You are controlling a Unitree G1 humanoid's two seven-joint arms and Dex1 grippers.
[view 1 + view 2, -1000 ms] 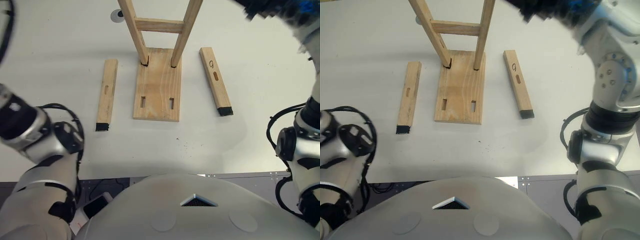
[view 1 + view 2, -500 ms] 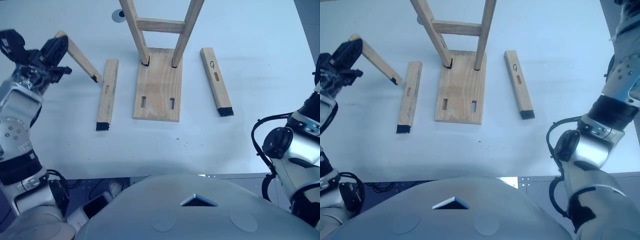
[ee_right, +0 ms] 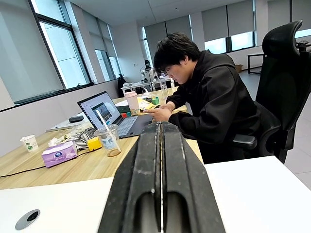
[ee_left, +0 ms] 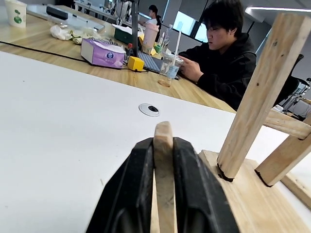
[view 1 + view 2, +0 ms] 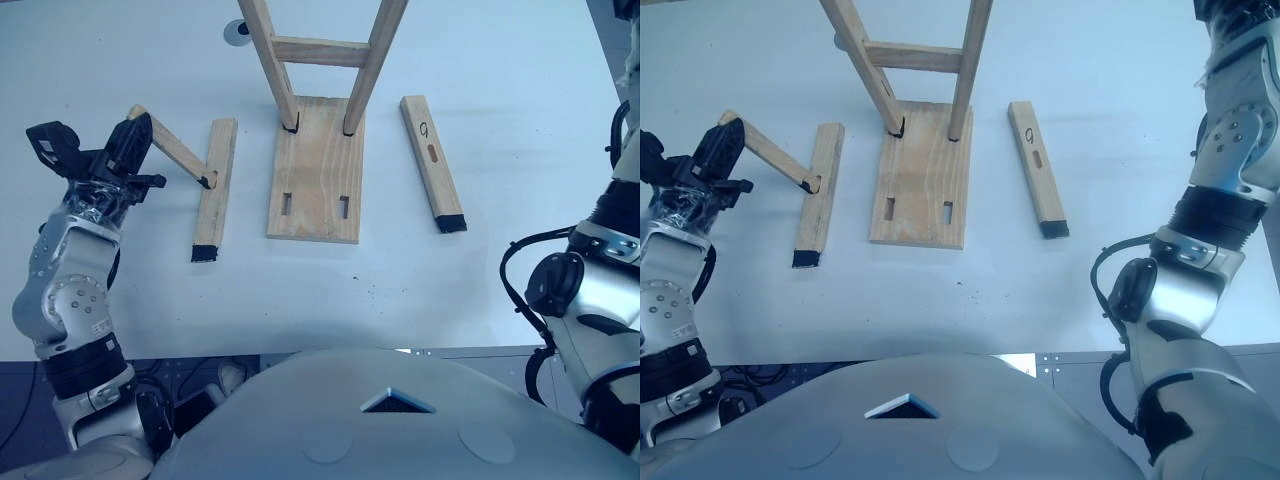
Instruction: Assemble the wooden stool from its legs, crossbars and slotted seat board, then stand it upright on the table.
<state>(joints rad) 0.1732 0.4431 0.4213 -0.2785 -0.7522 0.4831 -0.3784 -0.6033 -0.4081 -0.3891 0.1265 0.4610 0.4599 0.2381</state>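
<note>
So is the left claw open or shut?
Shut: the left claw squeezes a crossbar between its fingers.

One mark can be read from where I stand: a single figure drawn by hand in dark pen on the loose leg [image 5: 432, 163] lying flat to the right of the seat board. It sits near the leg's far end, just beyond the slot, and reads as a "9" from the robot's side. On the desk behind, the purple tissue box [image 4: 103, 53] carries pale lettering, and the paper cup [image 4: 16, 12] a green emblem, both too small to make out. The open laptop [image 3: 99, 111] shows a lit screen, its contents unreadable.
</note>
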